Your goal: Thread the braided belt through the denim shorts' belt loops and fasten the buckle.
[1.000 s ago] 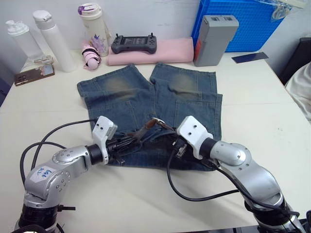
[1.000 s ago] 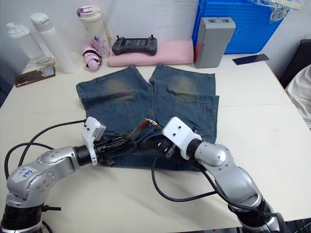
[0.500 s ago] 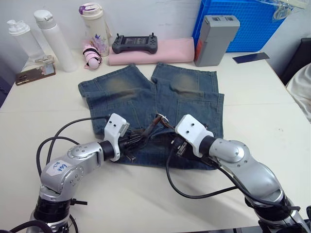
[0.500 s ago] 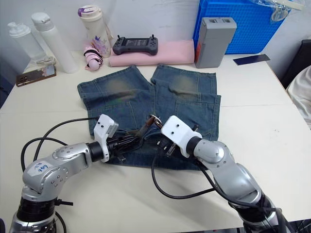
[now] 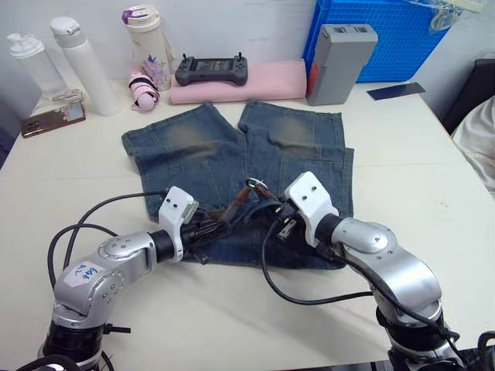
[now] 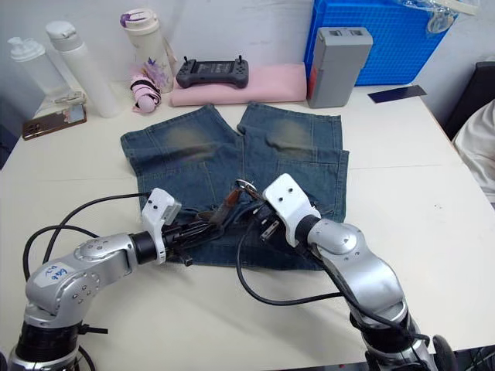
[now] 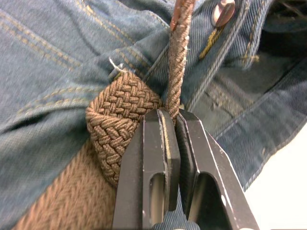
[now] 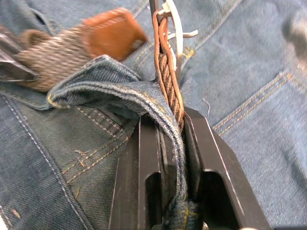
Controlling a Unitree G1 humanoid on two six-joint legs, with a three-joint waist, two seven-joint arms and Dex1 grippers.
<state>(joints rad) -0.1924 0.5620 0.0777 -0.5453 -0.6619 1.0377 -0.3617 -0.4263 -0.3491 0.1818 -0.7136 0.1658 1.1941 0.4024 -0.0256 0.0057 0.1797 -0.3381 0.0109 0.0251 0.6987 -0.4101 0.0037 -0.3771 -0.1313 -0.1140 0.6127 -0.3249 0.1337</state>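
Left eye view: buckle slightly higher.

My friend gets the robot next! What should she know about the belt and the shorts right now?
Left gripper: fingers shut on the braided belt, pinching the strap edge-on near the front of the waistband.
Right gripper: fingers shut on the braided belt together with a fold of the denim shorts, just behind the buckle.
The shorts lie flat on the table, waist toward the robot, legs away.
Done: both belt ends have been brought to the front of the waist. How many belt loops are threaded cannot be seen.
Left: feed the leather-tipped end through the buckle and fasten it.
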